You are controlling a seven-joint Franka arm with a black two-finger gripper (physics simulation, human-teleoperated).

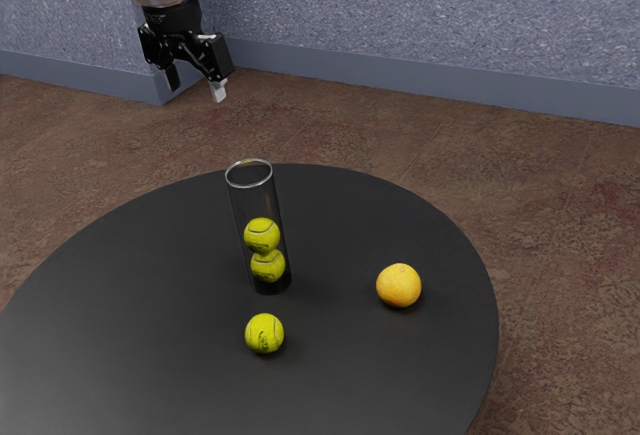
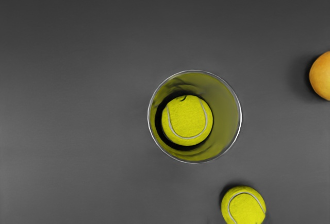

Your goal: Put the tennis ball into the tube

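1. The fingers [image 1: 196, 86] are spread wide, with a clear gap left between them, and nothing is held. They are held high over the bench [image 1: 120, 285], tips pointed down, well apart from everything on it.
2. The loose tennis ball [image 1: 264, 334], by which the task is meant, is seen well below the fingers, resting on the bench. It is placed outside the tube [image 1: 251, 187], near its base but not touched by it.
3. The tube is stood upright beneath the fingers, its open mouth turned up toward them. Clear walls are shown, topped by a shiny round rim, and the rim is set closer to the fingers than the loose ball is.
4. Two more balls are contained in the tube, one stacked on the other: the upper ball [image 1: 262, 235] nearer the fingers, the lower ball [image 1: 268, 266] close to the base. Empty room is left above them.
5. The orange [image 1: 399, 285] is found on the bench too, farther from the fingers than the tube, and is stood apart from both the tube and the loose ball.
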